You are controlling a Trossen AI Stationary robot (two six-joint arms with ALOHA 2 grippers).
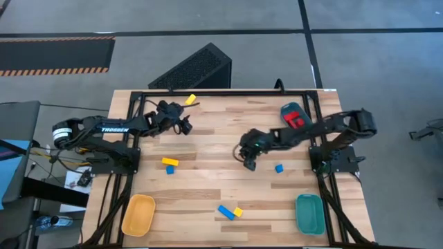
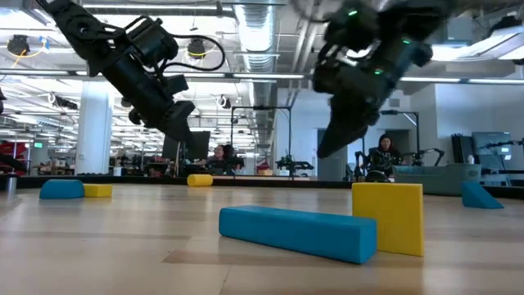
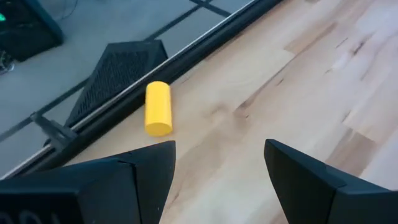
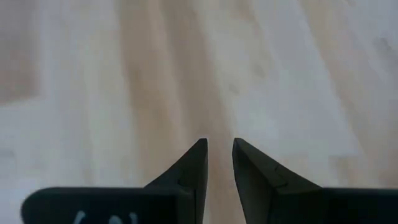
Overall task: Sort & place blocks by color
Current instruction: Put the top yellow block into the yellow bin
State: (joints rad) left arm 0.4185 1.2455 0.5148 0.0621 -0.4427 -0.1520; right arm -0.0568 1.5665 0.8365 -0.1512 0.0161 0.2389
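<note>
Nearest the low camera lie a blue bar (image 2: 299, 232) and a yellow cube (image 2: 393, 217), lower centre overhead. The right pincer (image 1: 249, 163), nearly closed and empty, hovers mid-desk (image 1: 208, 142). The left pincer (image 1: 185, 127), partly open and empty, faces a yellow cylinder (image 1: 191, 99) at the upper edge, likely its target. Loose blocks: three yellow, three blue.
</note>
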